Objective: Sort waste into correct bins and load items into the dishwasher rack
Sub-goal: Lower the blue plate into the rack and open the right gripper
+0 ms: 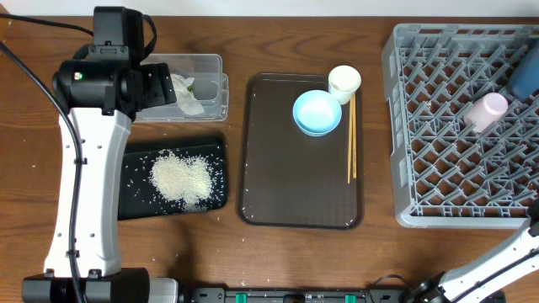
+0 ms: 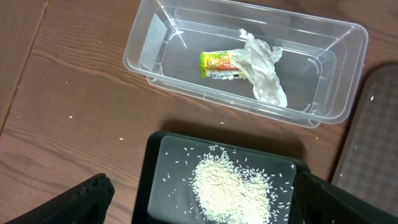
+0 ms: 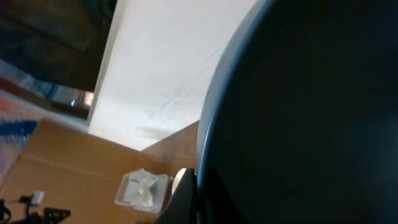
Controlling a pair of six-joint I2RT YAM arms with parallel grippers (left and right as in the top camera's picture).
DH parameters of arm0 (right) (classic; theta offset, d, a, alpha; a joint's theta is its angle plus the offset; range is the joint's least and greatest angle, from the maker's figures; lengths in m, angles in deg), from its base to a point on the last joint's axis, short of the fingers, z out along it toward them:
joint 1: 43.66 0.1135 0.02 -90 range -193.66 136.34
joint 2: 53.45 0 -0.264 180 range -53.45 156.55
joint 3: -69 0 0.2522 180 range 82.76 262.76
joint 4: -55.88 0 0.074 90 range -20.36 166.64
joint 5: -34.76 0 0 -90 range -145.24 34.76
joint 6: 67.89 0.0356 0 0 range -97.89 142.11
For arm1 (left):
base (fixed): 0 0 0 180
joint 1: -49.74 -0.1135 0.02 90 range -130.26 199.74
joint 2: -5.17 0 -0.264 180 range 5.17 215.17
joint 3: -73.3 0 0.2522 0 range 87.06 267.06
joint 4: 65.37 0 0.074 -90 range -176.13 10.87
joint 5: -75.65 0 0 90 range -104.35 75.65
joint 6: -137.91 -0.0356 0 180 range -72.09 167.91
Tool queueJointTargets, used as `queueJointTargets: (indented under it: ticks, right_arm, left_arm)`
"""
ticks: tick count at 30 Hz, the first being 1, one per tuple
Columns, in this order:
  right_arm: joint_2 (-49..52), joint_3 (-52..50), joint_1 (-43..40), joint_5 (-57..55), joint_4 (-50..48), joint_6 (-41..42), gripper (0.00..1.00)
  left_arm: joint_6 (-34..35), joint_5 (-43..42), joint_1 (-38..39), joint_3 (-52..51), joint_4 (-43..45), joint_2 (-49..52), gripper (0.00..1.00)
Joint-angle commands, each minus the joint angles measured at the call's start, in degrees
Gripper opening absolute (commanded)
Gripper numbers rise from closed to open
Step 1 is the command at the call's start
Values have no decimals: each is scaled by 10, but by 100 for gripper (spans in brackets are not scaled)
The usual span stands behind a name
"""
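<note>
Three items wait on the brown serving tray [image 1: 286, 185]: light-blue bowl [image 1: 317, 112], white cup [image 1: 344, 82], wooden chopsticks [image 1: 351, 139].
Waste looks binned; left jaws released, right jaws clenched; next, carry one to the grey lattice rack [image 1: 446, 151].

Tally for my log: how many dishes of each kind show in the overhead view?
Cups: 2 (white cup, pink cup)
Bowls: 2 (light-blue bowl, dark-blue bowl, partly cut off at the edge)
Pairs of chopsticks: 1
Total: 5

Rice [image 1: 179, 178] on black tray [image 1: 139, 202], pink cup [image 1: 487, 111] in rack [image 1: 438, 143]
</note>
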Motion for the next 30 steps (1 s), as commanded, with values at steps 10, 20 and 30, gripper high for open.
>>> queueJointTargets:
  ticks: [10,20,30]
  right_arm:
    - [-18,-2,-40,-261,120,16,7]
    - [-108,-2,-47,-353,170,39,19]
    - [-213,-2,-42,-416,164,53,15]
  left_arm:
    - [-5,5,-2,0,-2,-4,96]
    - [-5,5,-2,0,-2,-4,96]
    - [-5,5,-2,0,-2,-4,96]
